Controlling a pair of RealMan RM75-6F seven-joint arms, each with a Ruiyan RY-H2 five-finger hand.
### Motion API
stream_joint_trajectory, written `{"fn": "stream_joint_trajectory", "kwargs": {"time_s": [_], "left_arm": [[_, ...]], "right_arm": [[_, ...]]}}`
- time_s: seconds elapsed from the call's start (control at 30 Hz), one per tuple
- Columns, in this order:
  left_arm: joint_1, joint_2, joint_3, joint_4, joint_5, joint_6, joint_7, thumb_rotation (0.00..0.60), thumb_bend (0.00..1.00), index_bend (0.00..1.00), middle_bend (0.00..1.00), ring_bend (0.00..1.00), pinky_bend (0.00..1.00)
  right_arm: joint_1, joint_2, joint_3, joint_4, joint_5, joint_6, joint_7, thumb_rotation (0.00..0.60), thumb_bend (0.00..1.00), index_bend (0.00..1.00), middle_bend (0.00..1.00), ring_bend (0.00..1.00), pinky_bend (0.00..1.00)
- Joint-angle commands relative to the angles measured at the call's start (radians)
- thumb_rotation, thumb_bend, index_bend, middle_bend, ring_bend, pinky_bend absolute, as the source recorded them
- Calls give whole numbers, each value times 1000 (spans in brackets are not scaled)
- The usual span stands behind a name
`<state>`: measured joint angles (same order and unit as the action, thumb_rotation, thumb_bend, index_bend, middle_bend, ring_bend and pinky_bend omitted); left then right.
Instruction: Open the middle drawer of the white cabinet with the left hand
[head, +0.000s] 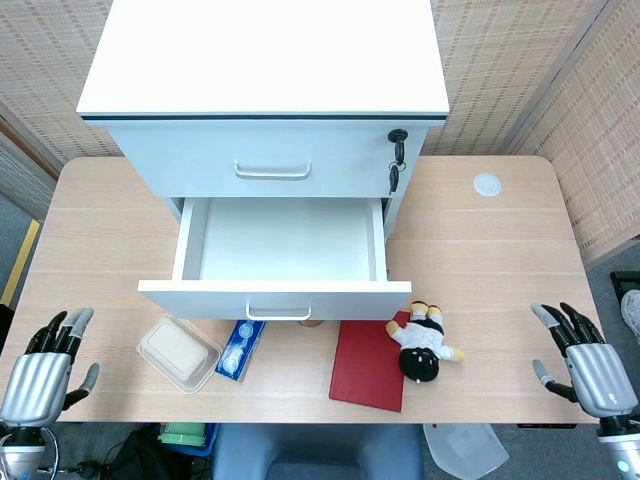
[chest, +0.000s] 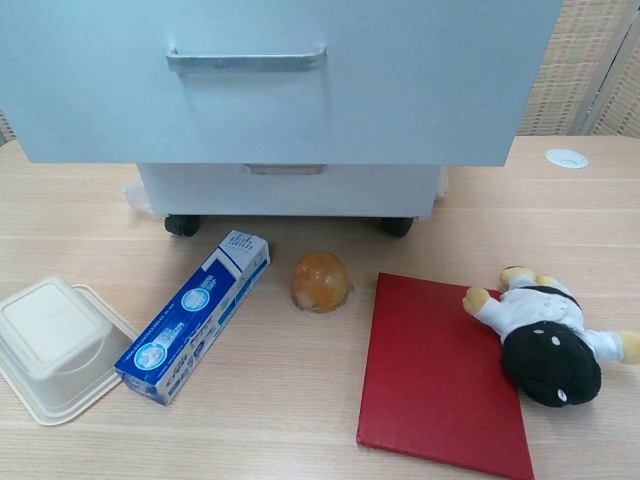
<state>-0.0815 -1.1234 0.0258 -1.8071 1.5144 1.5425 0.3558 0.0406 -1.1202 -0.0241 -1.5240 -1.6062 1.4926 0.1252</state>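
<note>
- The left hand (head: 40, 372) sits at the near left edge of the surface (head: 480, 260), fingers spread, holding nothing, well apart from the cabinet.
- The right hand (head: 588, 362) is at the near right edge, fingers likewise apart and empty.
- Between them lie a lidded food box (head: 179, 352), a toothpaste box (head: 241, 348), a red book (head: 370, 364) and a plush doll (head: 425, 343).
- The middle drawer (head: 280, 250) of the white cabinet (head: 265, 60) stands pulled well out, its inside bare; the task looks done.
- Its metal handle (chest: 246, 60) on the front panel is the place to hook fingers; rigid, smooth, probably sliding lightly while empty.
- The cabinet rides on casters (chest: 181, 225), so a hard tug could roll it.
</note>
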Motion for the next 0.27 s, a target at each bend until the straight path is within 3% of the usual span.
{"fn": "stream_joint_trajectory", "kwargs": {"time_s": [0.03, 0.27], "left_arm": [[5, -7, -7, -4, -4, 6, 13, 600, 353, 0, 1, 59, 163], [17, -26, -23, -12, -20, 21, 39, 600, 352, 0, 1, 59, 163]], "right_arm": [[-2, -2, 1, 3, 0, 5, 2, 600, 327, 94, 115, 40, 101], [-3, -4, 3, 12, -4, 11, 11, 600, 327, 94, 115, 40, 101]]}}
